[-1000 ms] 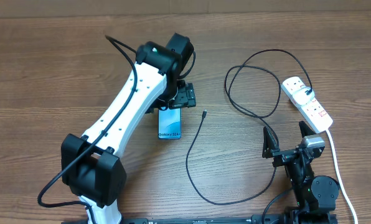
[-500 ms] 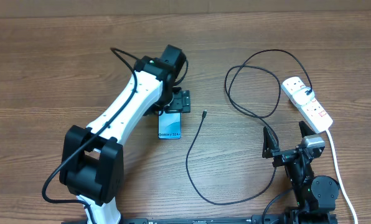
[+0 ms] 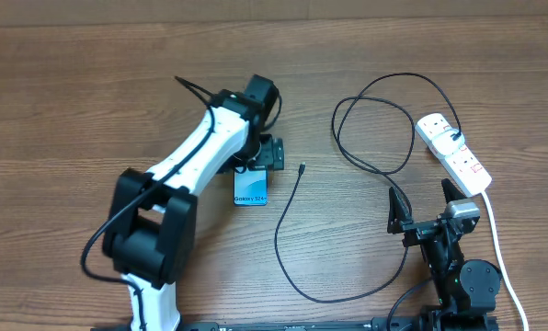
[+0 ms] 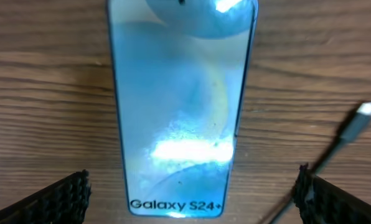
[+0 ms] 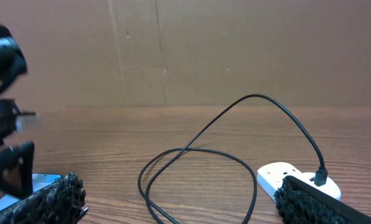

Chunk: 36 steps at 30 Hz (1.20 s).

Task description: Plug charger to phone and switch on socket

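Wooden table (image 3: 72, 110), item list. Phone (image 3: 250, 191): lies flat with its screen up near the table's middle. The "Galaxy S24+" band is at the end nearer the robot, and the far end is hidden under the left arm in the overhead view. Left gripper (image 3: 263, 158): hangs over the phone's far end with jaws apart. Its fingers (image 4: 61, 199) show at either side of the phone in the wrist view and grip nothing. Charger (image 3: 276, 234): a thin black cable that sweeps in a wide curve across the near table, then rises to loops beside the socket. Connector tip (image 3: 301, 168): rests on the wood just right of the phone and does not touch it. Socket (image 3: 453, 154): a white strip at the right edge, set on a diagonal, with red switches (image 3: 476, 168) and a white plug (image 3: 456, 138) seated in it. Thick white cord (image 3: 496, 239): runs from the strip toward the near edge. Right gripper (image 3: 423, 207): sits raised at the near right, jaws spread and empty, facing the loops and the socket.
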Tool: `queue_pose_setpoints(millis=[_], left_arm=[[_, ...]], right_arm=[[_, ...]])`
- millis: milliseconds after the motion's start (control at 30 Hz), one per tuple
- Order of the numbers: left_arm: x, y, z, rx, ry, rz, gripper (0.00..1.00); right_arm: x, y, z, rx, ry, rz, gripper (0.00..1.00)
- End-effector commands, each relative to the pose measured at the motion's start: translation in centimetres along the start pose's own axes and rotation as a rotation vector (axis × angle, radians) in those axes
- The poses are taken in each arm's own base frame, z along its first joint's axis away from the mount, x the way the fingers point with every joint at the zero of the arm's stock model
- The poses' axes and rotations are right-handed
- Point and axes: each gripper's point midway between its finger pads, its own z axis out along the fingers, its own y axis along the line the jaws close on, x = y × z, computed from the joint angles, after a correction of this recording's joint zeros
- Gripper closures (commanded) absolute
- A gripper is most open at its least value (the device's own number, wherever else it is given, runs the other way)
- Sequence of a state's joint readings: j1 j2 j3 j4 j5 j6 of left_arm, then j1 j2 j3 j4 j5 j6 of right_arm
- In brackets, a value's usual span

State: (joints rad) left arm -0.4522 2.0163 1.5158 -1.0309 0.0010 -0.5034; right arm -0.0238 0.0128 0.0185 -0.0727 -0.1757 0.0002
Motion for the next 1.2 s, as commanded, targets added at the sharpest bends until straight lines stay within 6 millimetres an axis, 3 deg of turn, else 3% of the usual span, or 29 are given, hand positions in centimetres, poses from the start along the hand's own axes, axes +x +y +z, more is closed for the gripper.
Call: queue_pose_setpoints(millis=[0,767,1167], left_arm=[[0.5,0.6,1.7,-0.05,0.03,0.017,0.0],[-1.2,0.3,2.7,-0.053,-0.028,0.029,0.0],[-1.4,0.4,4.7,-0.023,0.012,0.035,0.01]], right_arm=[[0.2,0.0,0.0,-0.001,-0.003,0.003,0.0],[0.2,0.0,0.0,-0.001,-0.003,0.003,0.0],[0.2,0.0,0.0,-0.001,-0.003,0.003,0.0]])
